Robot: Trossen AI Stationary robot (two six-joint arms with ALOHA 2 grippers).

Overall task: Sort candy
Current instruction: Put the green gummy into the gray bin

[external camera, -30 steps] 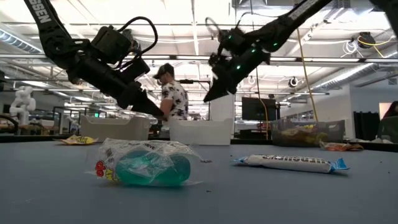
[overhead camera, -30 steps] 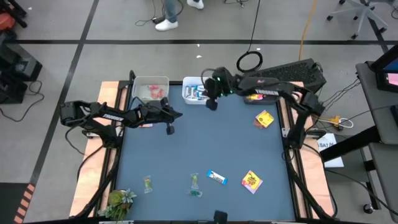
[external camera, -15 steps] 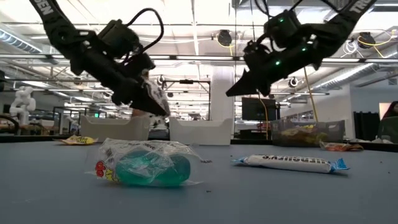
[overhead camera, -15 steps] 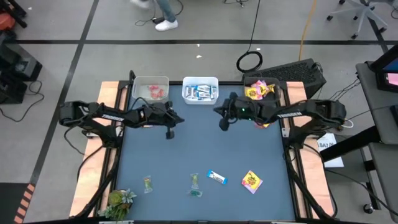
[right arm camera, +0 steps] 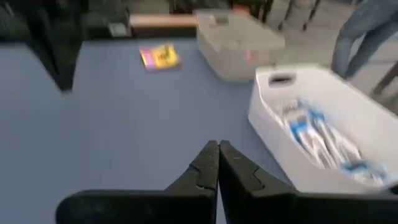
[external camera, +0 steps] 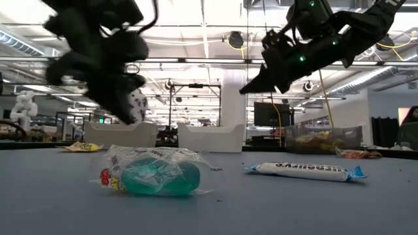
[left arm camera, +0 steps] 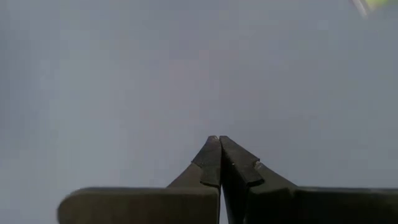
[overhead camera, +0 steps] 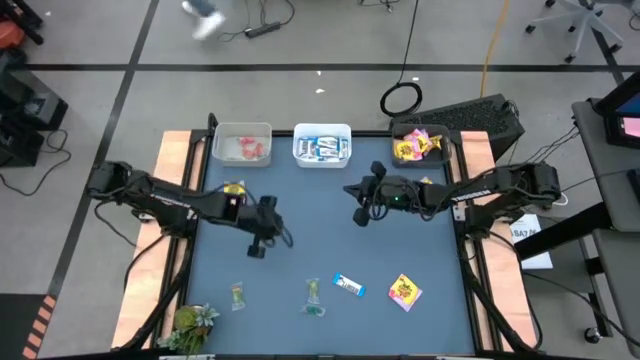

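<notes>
We see the left gripper [overhead camera: 258, 251] hanging over the blue table [overhead camera: 330, 240] on its left half, its jaws pressed together and empty, with only bare table surface ahead of it in the left wrist view. The right gripper [overhead camera: 361, 216] hovers above the table's middle, right of centre, and its jaws are likewise closed on nothing. Along the far edge stand three bins: a clear bin [overhead camera: 241, 145] holding red and pink pieces, a white bin [overhead camera: 322, 146] holding blue-and-white bar wrappers, and a dark bin [overhead camera: 419, 146] holding yellow packets. A single yellow packet [overhead camera: 233, 189] lies on the table just in front of the clear bin, close to the left arm. Near the front edge we find the unsorted candy: a clear-greenish sweet [overhead camera: 237, 295] on the left, another greenish wrapped sweet [overhead camera: 313, 292] in the middle, a blue-and-white bar [overhead camera: 348, 286] just beside it, and a yellow packet with red print [overhead camera: 404, 291] to the right of that. A green leafy plant-like thing [overhead camera: 193, 323] sits at the front left corner.
</notes>
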